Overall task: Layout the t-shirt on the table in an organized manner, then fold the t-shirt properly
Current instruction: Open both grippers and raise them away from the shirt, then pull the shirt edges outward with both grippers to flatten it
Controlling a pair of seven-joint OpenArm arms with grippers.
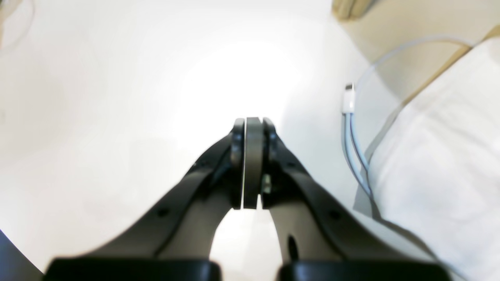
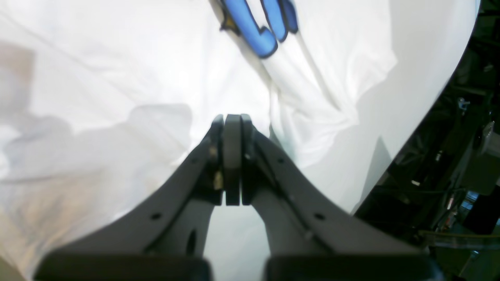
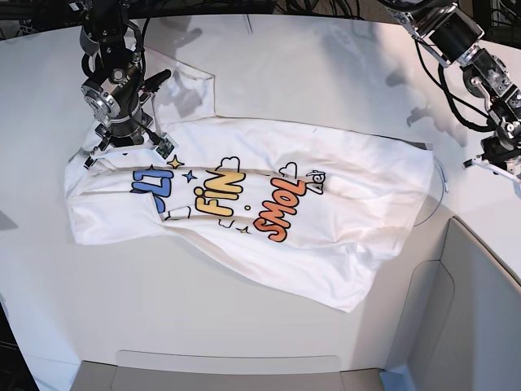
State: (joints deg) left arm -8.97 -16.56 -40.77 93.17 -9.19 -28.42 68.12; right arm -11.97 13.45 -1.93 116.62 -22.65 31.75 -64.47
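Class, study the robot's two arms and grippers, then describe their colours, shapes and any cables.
Both arms are black and many-jointed, with loose black cables. The left gripper and right gripper match: black, with slim fingers whose frames spread wide behind them.

Both arms reach in over the counter (image 3: 326, 49). The right arm (image 3: 114, 49) comes from the far edge near the far left corner, its wrist bent down, its pincer (image 2: 232, 117) shut, tips together. The left arm (image 3: 464, 49) slants in across the far right corner toward the right edge, its pincer (image 1: 250, 121) also closed, with nothing between its tips.
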